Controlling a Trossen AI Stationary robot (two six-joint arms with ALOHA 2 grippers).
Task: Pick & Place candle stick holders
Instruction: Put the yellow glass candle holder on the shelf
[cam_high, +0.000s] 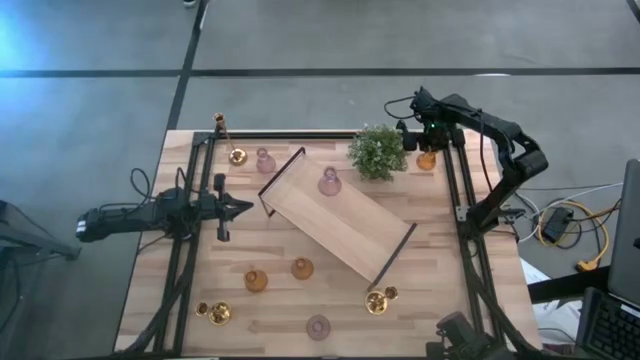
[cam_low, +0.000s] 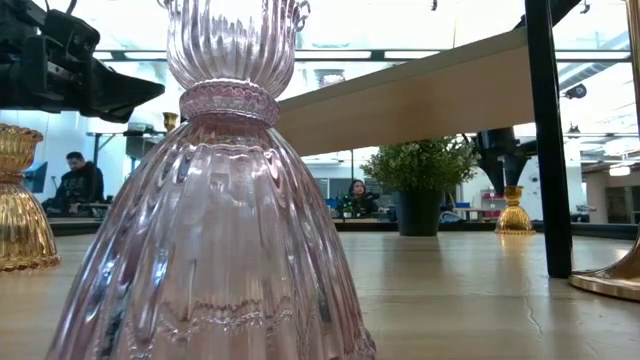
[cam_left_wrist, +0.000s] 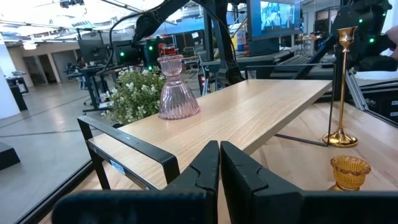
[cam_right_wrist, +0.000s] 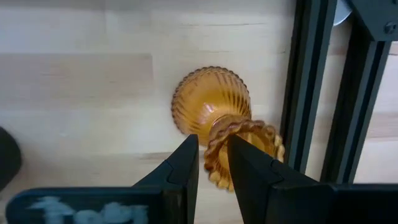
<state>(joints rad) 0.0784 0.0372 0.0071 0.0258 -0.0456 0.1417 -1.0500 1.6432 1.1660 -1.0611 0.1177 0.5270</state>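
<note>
You have one pink holder (cam_high: 329, 181) standing on the wooden tray (cam_high: 350, 235); the others sit scattered on the table around the tray. The right gripper (cam_right_wrist: 212, 163), beyond the plant (cam_high: 378, 152) from the tray, hangs nearly closed and empty over a ribbed amber holder (cam_right_wrist: 214, 106). The left gripper (cam_left_wrist: 219, 163) waits closed beside the tray.

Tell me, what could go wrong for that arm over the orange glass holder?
The right gripper hangs over the amber holder, fingers barely apart and off the holder's centre, so they might clip its rim and tip it. The holder stands close to the black frame rail and near the plant, so a nudge could knock it into either. The left gripper waits shut beside the tray.
</note>
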